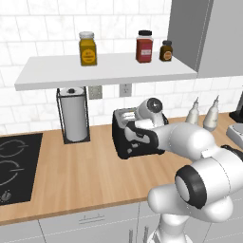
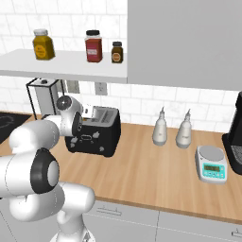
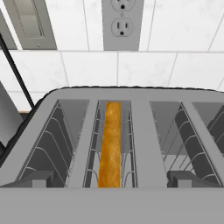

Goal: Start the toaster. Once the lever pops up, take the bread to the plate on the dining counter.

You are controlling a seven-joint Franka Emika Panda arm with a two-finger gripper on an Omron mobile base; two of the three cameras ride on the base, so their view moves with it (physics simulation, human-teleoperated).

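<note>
- Left base view: no writing can be read; the labels on the three jars, a yellow one (image 1: pixel 88 49), a red one (image 1: pixel 144 46) and a small brown one (image 1: pixel 166 51), on the white shelf (image 1: pixel 104 71) are blurred. The toaster (image 1: pixel 128 142), boxy, glossy black with rounded corners, stands on the wood-grain table (image 1: pixel 85 175), partly behind the white arm. A paper towel roll (image 1: pixel 74 114) in a thin black wire frame stands to its left, beside a black cooktop (image 1: pixel 14 166).
- Right base view: the toaster (image 2: pixel 97 132) shows a silver slotted top and pale knobs on its face. Two pale, pear-shaped bottles (image 2: pixel 160 128) and a small scale (image 2: pixel 211 164) with an unreadable display sit further right.
- Hand view: the tool (image 3: pixel 111 179) hangs released, jaws wide, just above the toaster (image 3: pixel 144 135). The bread (image 3: pixel 110 144), golden-orange and thin, stands upright in a wire-lined slot. A grey outlet (image 3: pixel 122 22) sits on the tiled wall.
</note>
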